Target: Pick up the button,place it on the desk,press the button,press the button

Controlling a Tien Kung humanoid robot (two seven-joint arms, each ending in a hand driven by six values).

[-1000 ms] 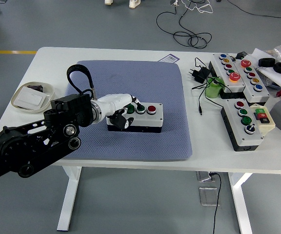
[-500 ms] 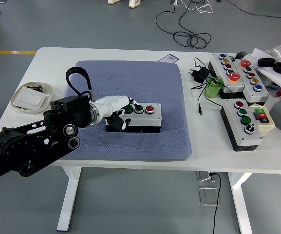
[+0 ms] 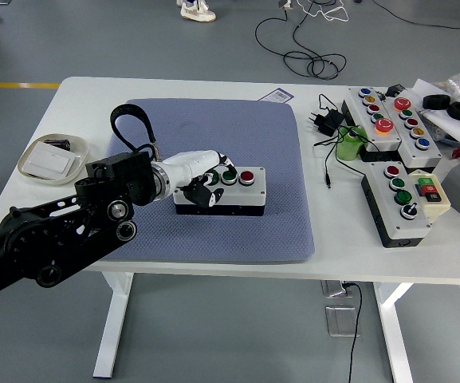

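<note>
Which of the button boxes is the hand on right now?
The small three-button box lying alone on the blue mat. The left hand covers its left end. The three bigger boxes sit untouched on the bare table at the right.

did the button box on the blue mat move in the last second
No. The button box holds the same spot on the blue mat, well short of the mat's right edge as before; only the left hand shifts slightly over its left end.
</note>
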